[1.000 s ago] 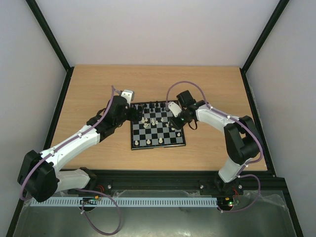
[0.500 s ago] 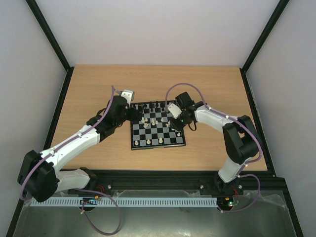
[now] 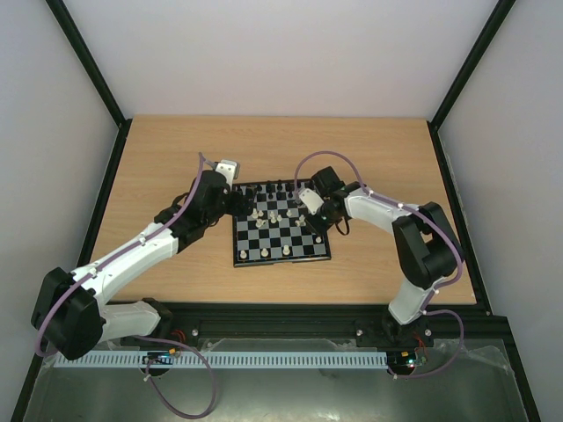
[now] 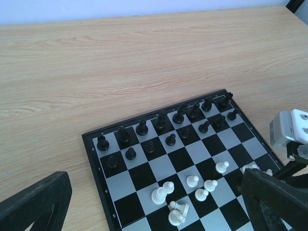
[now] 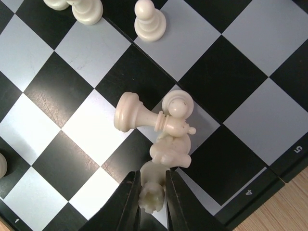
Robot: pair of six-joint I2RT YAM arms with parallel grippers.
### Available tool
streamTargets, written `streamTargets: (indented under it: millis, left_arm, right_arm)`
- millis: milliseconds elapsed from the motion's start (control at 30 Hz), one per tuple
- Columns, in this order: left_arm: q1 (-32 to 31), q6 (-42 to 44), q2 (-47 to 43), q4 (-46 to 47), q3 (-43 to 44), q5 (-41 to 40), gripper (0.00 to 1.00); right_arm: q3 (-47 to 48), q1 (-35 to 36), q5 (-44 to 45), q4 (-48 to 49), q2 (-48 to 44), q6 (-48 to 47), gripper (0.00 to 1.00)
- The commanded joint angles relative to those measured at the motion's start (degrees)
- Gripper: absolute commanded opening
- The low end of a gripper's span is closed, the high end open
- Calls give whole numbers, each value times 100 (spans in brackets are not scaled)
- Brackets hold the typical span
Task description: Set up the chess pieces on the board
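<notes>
**Onlooker1:** Right wrist view says it best. The right gripper (image 5: 152, 178) has its two black fingers (image 5: 132, 202) pressed against either side of one cream-white piece (image 5: 152, 197), so I'd call that a pinch. That piece sits at 6 o'clock of a little heap of toppled white pieces (image 5: 166, 130), out by the 3 o'clock edge of the board (image 3: 281, 258).

**Onlooker2:** Tricky spot imo. The pinched one looks to be touching the heap, so I'd lift straight up and slowly, or the neighbours get dragged along. After that it probably belongs in the 6 o'clock rows, since the black pieces (image 4: 179, 115) line the 12 o'clock side.

**Onlooker1:** Agreed. It needs setting down upright and square too, because those glossy squares look slippery. What about the other arm?

**Onlooker2:** The left gripper (image 4: 154, 202) hangs by the board's 10 o'clock corner with its fingers spread wide and nothing between them.

**Onlooker1:** Everything sits on a pale wood-grain table (image 3: 378, 149), with the board well in from its edges. Plain pale walls (image 3: 281, 53) close it in, and black frame posts (image 3: 88, 61) run up at 11 and 1 o'clock.
</notes>
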Motion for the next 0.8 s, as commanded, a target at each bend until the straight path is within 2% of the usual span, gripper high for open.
streamTargets:
  millis: [0,233,767]
  left_arm:
    - [31,56,-39,1,112,-21,99]
    - [28,59,-12,8,110,-13,99]
    - [29,50,8,-3,125,23,99]
  right_arm:
    - [33,31,-85,-320,106,48,15]
    - [8,34,-109,-503,-175,26,7]
    - [-641,34,-310,-805,-1485,-274,7]
